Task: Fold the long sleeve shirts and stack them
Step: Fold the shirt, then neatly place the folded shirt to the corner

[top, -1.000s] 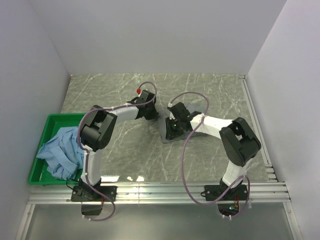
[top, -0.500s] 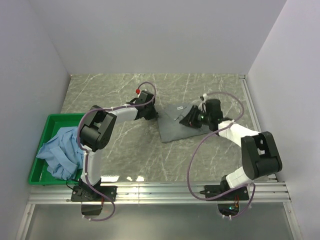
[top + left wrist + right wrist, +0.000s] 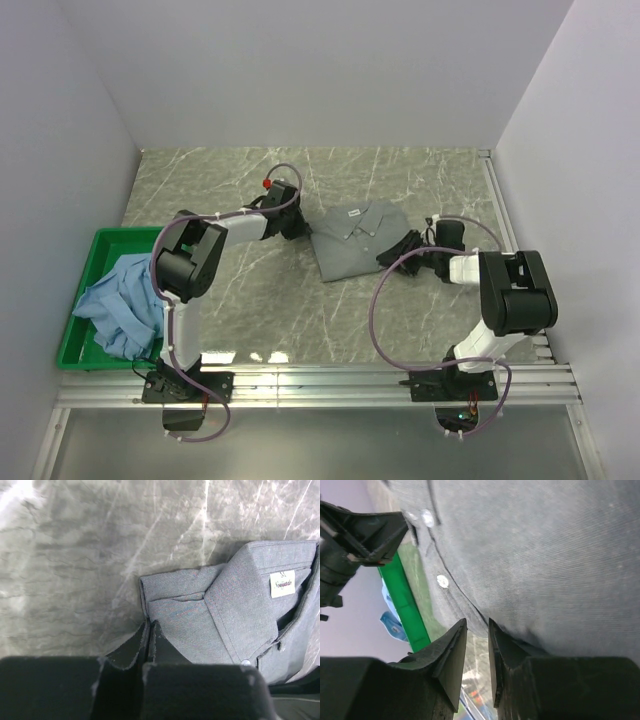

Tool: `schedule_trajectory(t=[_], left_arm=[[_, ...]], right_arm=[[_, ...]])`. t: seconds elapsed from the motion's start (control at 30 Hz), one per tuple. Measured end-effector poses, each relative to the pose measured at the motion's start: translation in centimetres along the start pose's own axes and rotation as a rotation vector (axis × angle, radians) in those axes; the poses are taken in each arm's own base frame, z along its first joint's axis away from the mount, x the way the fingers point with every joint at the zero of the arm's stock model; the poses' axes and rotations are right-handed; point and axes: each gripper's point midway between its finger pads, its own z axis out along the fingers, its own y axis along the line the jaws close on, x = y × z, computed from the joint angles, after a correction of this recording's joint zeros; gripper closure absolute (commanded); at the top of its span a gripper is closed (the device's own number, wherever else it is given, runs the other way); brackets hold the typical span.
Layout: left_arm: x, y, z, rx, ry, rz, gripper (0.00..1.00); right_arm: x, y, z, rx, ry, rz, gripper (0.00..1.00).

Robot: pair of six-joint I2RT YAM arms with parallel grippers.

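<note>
My closed left claw [image 3: 149, 630] is touching the folded grey-green shirt [image 3: 355, 238] ahead; right claw [image 3: 477, 625] is hovering, narrowly parted, alongside; light blue shirt [image 3: 120, 300] is lying crumpled in the green bin to the left.

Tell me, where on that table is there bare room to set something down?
Bare marble table lies between the grey-green shirt and the back wall, and again between that shirt and the table's near edge. Crowded: around the shirt, with the left pincer and right pincer at its edges, and the green bin holding the blue shirt.
</note>
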Motion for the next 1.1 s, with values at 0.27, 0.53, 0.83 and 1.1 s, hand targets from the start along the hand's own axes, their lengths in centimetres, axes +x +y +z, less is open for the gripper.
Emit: schedule_trajectory(t=[0.27,0.53,0.83,1.1], left_arm=[[-0.4,0.3,0.0,-0.005,-0.006,-0.006,0.99],[-0.5,0.5,-0.1,-0.006,-0.008,-0.005,0.98],[-0.7,1.4,-0.9,-0.034,-0.013,-0.007,0.77],[-0.8,3.6,-4.8,-0.153,-0.026,0.005,0.34]], right_arm=[[-8.4,5.5,-0.9,-0.088,-0.182,-0.091,0.68],[-13.9,2.6,3.4,-0.038,-0.267,0.026,0.68],[-14.7,0.9,3.8,0.052,-0.298,0.077,0.65],[-15.2,9.3,-3.6,0.007,-0.434,-0.136,0.55]])
